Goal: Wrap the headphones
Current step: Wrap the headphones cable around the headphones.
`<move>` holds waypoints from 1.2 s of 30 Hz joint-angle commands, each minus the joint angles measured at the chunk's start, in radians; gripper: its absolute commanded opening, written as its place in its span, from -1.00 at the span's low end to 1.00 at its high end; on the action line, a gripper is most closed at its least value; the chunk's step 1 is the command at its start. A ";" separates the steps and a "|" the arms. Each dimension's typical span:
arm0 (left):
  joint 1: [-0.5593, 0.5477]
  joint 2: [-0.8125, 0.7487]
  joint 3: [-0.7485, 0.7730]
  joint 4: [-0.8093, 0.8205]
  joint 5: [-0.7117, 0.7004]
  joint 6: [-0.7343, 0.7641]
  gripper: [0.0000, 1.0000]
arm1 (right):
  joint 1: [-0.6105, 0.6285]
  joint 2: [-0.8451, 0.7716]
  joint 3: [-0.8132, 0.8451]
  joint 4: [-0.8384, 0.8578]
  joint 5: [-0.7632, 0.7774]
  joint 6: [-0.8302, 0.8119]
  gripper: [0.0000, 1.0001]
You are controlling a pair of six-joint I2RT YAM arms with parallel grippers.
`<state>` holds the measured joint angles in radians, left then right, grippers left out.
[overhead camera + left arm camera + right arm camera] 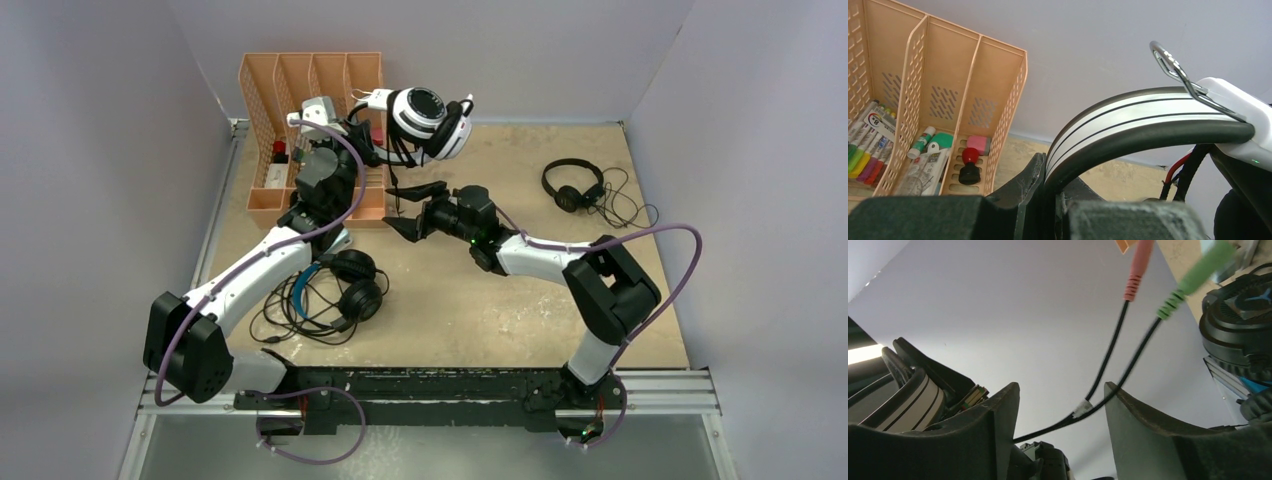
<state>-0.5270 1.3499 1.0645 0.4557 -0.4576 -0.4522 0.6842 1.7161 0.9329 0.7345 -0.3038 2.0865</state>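
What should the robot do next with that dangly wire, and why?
Probably close the right tool on the wire. Its jaws stand open on either side of the wire, near the pink and green plugs, while the left tool holds the white headset up by its headband. Gripping the wire lets wrapping begin.

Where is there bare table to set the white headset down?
Bare: between the blue-band headset and the right arm, and the back strip left of the slim black headset. Crowded: the left, around the organizer.
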 commanded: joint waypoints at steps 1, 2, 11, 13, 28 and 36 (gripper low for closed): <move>-0.008 -0.058 0.016 0.146 -0.017 -0.028 -1.00 | 0.007 0.005 0.038 0.079 0.028 0.227 0.17; -0.009 -0.059 0.016 0.145 -0.018 -0.028 -1.00 | 0.008 0.006 0.036 0.084 0.034 0.223 0.07; 0.003 -0.140 0.036 -0.027 0.079 -0.167 -1.00 | -0.010 -0.038 -0.151 0.215 0.067 0.117 -1.00; 0.030 -0.171 0.013 -0.041 0.177 -0.232 -1.00 | -0.038 -0.069 -0.215 0.282 0.079 0.018 -1.00; 0.128 -0.160 -0.045 -0.118 0.811 -0.507 -1.00 | -0.211 -0.592 -0.244 -0.064 0.008 -1.121 -1.00; 0.129 -0.147 -0.075 -0.193 0.934 -0.558 -1.00 | -0.228 -0.637 -0.044 -0.356 -0.114 -1.363 -1.00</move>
<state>-0.4103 1.2205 0.9646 0.1947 0.3260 -0.9222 0.4843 1.1130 0.8135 0.5175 -0.3676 0.9070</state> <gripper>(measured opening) 0.063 0.015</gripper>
